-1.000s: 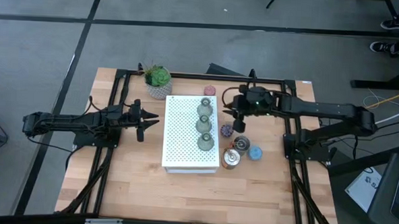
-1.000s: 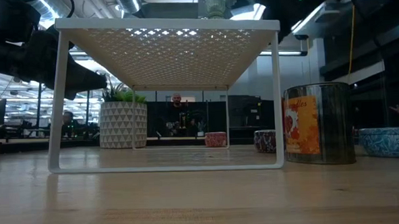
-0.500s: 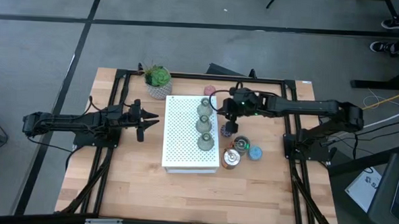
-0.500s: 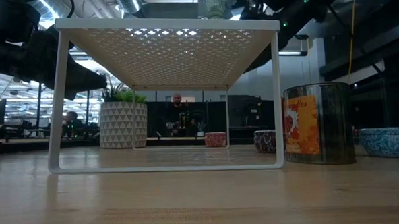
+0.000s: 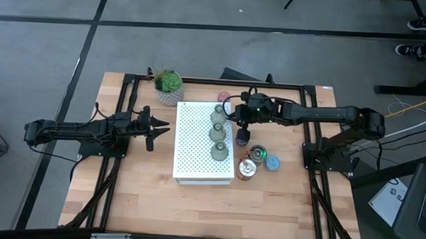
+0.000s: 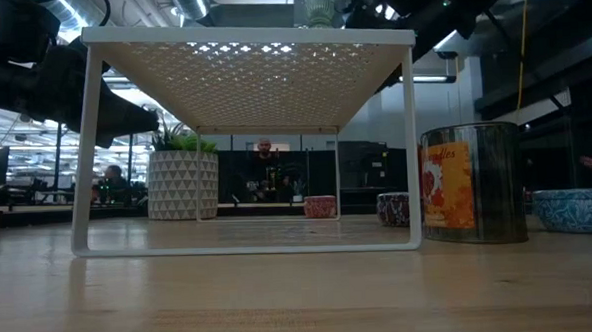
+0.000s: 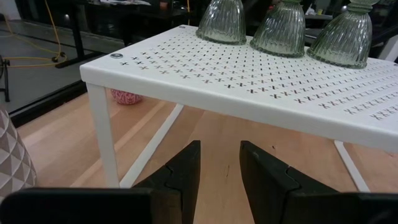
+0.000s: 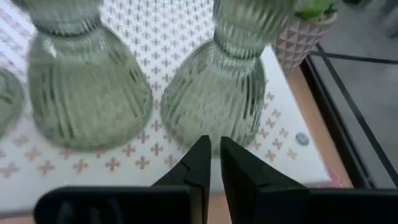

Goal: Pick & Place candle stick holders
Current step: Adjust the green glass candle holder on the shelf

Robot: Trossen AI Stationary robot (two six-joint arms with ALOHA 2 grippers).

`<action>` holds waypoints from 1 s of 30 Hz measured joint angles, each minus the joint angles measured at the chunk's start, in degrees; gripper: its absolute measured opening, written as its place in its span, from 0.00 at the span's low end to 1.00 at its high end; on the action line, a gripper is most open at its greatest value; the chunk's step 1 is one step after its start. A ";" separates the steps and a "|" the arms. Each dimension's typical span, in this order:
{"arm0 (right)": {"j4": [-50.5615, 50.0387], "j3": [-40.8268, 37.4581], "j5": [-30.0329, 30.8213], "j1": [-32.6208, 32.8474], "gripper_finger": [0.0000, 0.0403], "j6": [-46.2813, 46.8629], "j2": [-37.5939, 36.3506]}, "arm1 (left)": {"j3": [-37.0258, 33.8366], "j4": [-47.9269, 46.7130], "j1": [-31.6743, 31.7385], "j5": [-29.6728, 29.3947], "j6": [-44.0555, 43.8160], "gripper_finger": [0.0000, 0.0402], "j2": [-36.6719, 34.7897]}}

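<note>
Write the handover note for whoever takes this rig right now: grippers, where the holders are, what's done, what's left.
Left gripper: slightly open, empty, waiting left of the white perforated box.
Right gripper: nearly shut, empty, by the box's far right edge, facing the green glass holders.
Done: three green glass holders stand in a row on the box.
Left: pink holder sits on the table behind the box; purple holder, two metal holders and blue holder sit on the table right of the box.

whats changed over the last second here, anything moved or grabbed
The right gripper moved leftward from above the holders on the table to the white perforated box, beside the rearmost olive-green glass holder, its fingers narrowing to almost shut on nothing. No holder moved: three green ones stand on the box. The left gripper kept waiting at the box's left.
</note>
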 joint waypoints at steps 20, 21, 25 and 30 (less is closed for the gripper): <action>12.07 0.00 -3.48 0.00 0.09 -0.19 5.09 | 0.00 0.00 0.02 0.00 0.00 0.27 0.00; 12.33 0.00 -3.48 0.00 0.09 -0.37 5.09 | 0.00 0.00 0.00 0.00 0.00 0.27 0.00; 14.43 -0.02 -3.50 0.00 0.09 -0.94 6.38 | 0.00 0.00 0.01 0.00 0.00 0.27 0.00; 15.40 0.97 -3.52 0.00 0.09 -1.18 9.30 | 0.02 0.00 0.02 0.00 0.00 0.27 0.00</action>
